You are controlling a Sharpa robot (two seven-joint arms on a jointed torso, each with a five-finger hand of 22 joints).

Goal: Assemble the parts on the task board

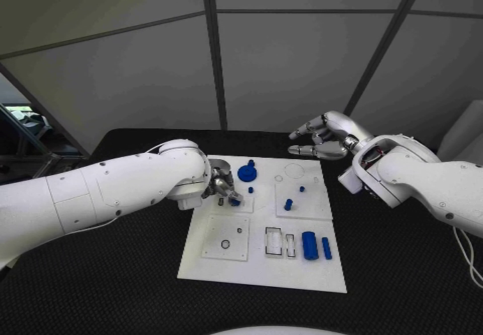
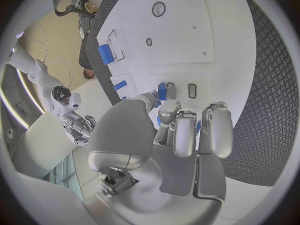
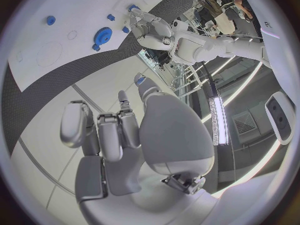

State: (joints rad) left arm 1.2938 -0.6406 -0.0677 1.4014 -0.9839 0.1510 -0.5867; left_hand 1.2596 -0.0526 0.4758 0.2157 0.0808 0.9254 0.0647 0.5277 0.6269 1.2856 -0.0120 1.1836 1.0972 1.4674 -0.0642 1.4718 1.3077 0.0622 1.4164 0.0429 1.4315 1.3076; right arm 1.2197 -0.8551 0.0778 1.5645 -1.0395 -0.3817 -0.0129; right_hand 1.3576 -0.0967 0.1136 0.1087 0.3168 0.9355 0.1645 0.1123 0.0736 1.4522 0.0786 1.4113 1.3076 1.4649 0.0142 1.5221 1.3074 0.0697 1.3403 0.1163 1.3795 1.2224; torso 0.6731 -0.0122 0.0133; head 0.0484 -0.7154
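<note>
The white task board (image 1: 264,259) lies in the middle of the black table. My left hand (image 1: 223,186) is low over the board's left half and pinches a small blue part (image 1: 234,200) at its fingertips; in the left wrist view the hand (image 2: 185,133) holds the part (image 2: 162,91) just above the board (image 2: 212,40). My right hand (image 1: 321,137) hovers above the board's far right corner, fingers loosely bent, holding nothing. The right wrist view shows that hand (image 3: 122,135) empty, high over the board (image 3: 44,70).
A blue gear (image 1: 248,171) stands at the board's far edge. Small blue pegs (image 1: 288,204) stand right of centre. Two blue cylinders (image 1: 310,246) lie at the near right beside rectangular slots (image 1: 273,240). A round hole (image 1: 225,244) is at the near left.
</note>
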